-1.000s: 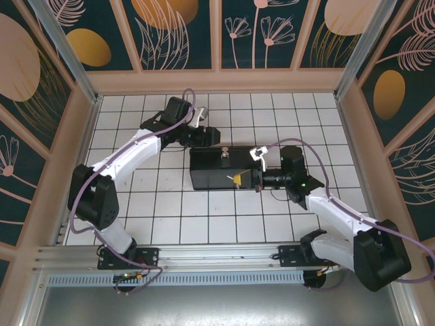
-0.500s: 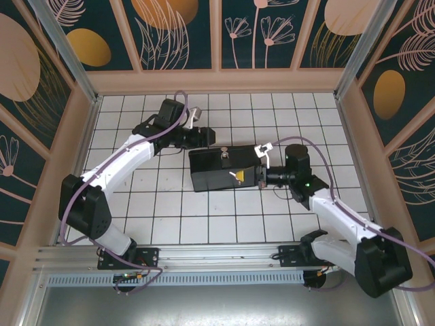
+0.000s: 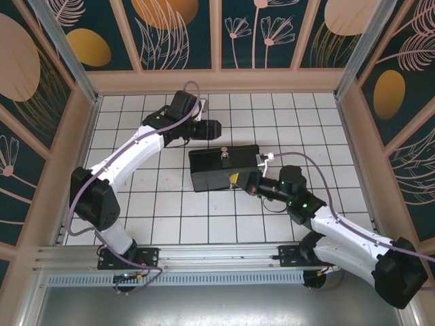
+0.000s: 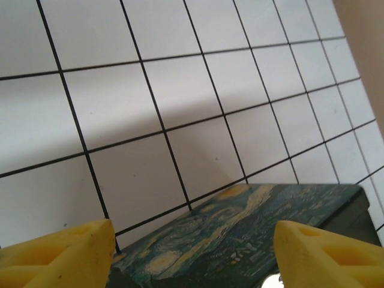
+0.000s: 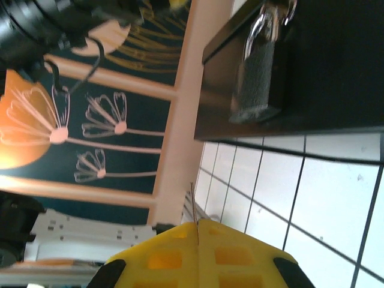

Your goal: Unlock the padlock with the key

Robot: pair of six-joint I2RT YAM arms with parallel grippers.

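Note:
The padlock, grey-bodied with a silver shackle, hangs on the dark side of the painted box. My right gripper is shut on the key, whose thin metal blade sticks out between the yellow pads, short of the padlock. From above, the right gripper sits at the front right of the box. My left gripper hovers behind the box. In its wrist view the left gripper is open, with its yellow pads wide apart and the Starry Night lid beyond them.
The box lies mid-table on white tiles. Patterned walls close in the back and both sides. An aluminium rail runs along the near edge by the arm bases.
The right gripper swung from the box's right end round to its front right. The left gripper lifted off the box's back left corner, drew back and opened slightly wider.

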